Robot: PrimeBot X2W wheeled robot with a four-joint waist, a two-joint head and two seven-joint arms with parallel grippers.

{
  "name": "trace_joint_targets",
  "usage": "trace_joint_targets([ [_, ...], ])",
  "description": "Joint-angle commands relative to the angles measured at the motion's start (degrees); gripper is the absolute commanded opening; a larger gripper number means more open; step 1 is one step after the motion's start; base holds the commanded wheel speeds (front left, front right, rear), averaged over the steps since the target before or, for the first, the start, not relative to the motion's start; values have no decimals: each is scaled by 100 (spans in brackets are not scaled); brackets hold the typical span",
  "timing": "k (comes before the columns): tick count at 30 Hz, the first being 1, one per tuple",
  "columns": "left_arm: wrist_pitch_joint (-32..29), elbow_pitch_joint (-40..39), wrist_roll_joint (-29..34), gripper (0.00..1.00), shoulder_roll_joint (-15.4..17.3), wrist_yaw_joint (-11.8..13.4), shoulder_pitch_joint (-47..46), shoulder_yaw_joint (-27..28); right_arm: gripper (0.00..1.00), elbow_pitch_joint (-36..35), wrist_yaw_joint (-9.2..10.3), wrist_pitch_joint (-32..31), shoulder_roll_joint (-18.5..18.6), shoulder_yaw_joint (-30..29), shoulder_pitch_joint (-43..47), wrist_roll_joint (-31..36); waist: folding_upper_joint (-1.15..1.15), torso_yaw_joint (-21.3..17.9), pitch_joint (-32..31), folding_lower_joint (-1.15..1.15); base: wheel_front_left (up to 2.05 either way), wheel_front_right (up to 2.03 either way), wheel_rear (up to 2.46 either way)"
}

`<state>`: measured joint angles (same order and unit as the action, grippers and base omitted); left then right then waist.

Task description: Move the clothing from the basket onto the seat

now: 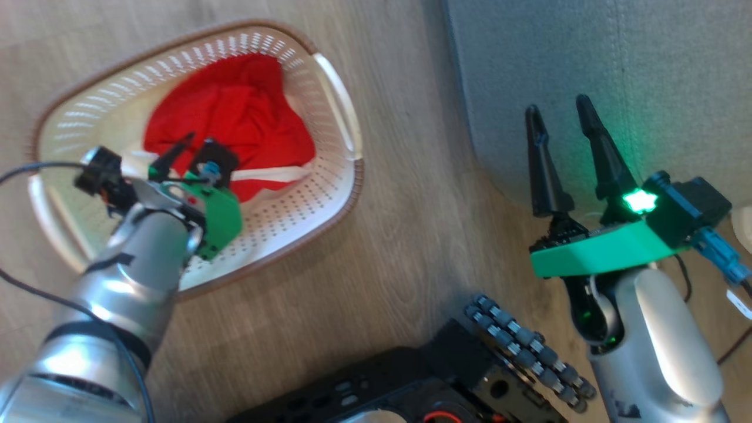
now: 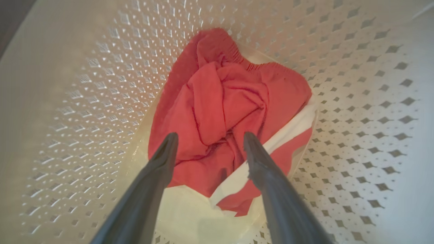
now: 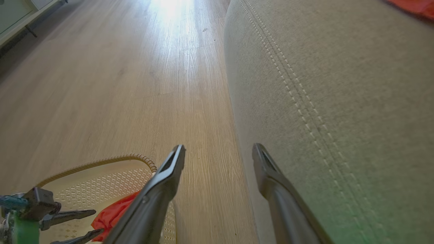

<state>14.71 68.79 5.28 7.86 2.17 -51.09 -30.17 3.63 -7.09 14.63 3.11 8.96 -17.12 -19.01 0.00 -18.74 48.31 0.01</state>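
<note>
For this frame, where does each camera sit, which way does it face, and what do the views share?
Head view: high on the robot, facing down at the floor, basket, clothing and seat; left gripper inside the basket, right gripper open by the seat.
Left wrist view: inside the basket, facing the clothing; left gripper open over it.
Right wrist view: low, facing along floor and seat; right gripper open, left gripper at lower left.
Shared: basket and clothing appear in all three.

Wood-grain floor (image 1: pixel 399 235), pale furniture (image 3: pixel 13 10) standing on it.
</note>
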Motion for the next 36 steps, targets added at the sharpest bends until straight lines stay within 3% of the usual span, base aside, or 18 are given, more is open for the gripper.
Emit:
trace_joint_targets([
  [1,16,114,85,100,170,21,-69,8,100,-194,-40,37,-20,199,86,-104,0,-239,262,-1,0,0,0],
  [6,-223,332,330,100,211,79,-350,-260,100,-251,-40,37,-22,272,71,-179,0,-270,409,-1,0,0,0],
  [24,-1604,511,489,100,435,-366,-694,-720,100,-391,-40,37,-23,257,114,-47,0,-354,661,-1,0,0,0],
  [36,-1657,515,346,100,375,-387,-910,-787,100,-539,-40,37,-23,319,183,-138,0,-333,839,-1,0,0,0],
])
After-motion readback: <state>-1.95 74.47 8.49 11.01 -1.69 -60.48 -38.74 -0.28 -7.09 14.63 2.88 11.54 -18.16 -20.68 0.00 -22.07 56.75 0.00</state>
